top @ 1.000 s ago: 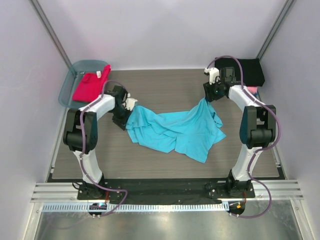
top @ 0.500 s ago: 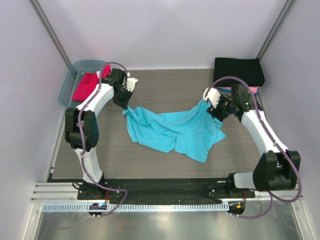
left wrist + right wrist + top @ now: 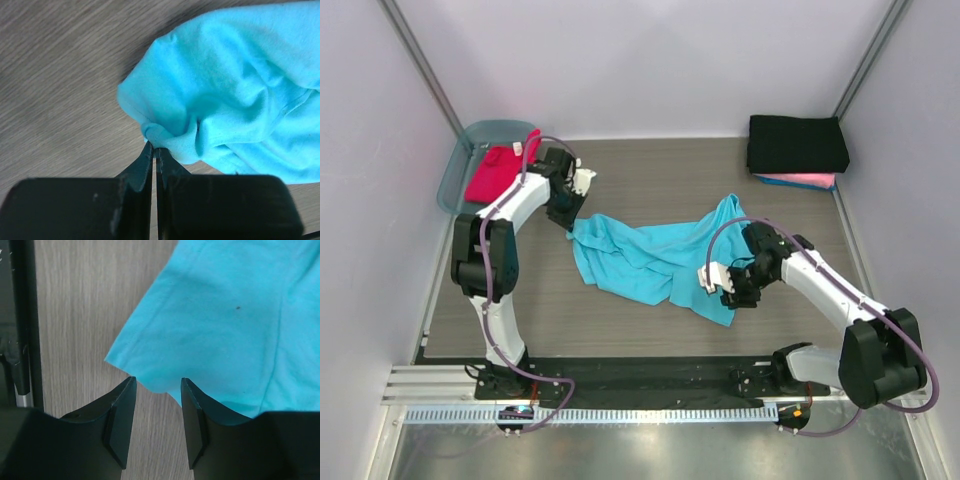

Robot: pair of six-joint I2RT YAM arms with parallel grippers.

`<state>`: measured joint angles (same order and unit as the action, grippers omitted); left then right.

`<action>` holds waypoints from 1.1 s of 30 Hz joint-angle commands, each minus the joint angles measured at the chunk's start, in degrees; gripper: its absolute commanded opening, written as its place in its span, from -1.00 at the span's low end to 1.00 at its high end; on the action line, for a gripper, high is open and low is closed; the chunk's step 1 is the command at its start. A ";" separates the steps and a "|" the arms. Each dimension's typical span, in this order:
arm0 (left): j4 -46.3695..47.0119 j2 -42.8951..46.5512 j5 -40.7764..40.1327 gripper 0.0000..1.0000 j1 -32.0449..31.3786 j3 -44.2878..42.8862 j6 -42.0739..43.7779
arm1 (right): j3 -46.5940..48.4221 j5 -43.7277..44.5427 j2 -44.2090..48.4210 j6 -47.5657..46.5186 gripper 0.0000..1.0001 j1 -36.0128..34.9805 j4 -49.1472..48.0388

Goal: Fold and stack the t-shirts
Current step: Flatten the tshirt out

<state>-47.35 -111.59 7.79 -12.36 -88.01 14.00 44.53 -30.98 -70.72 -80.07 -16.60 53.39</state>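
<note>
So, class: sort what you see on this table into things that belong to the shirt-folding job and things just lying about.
Belongs to the job:
turquoise shirt, crumpled mid-table
red shirt, in the tub
black shirt, folded
pink shirt, under the black one

Just lying about:
tub

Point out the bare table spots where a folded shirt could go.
Bare: the far strip between the tub and the black shirt; the near-left corner in front of the turquoise shirt. Crowded: the middle, and the near right under the right arm.
</note>
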 commanded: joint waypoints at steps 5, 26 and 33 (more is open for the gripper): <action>0.51 1.29 -1.38 -0.99 0.14 0.65 0.07 | -3.92 -2.41 1.19 -8.69 -0.06 -3.52 4.36; 1.39 1.02 1.08 -1.00 0.06 2.31 -1.96 | -8.23 1.36 -3.55 -3.95 -0.07 -8.80 -5.13; 1.91 0.94 1.00 -1.00 0.06 2.67 -2.40 | -9.64 2.50 -3.28 -5.44 -0.07 -8.89 -5.13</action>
<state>-46.92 -111.79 7.75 -12.36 -85.45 12.34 35.94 -29.19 -74.37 -84.09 -25.17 48.84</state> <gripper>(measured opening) 0.008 0.464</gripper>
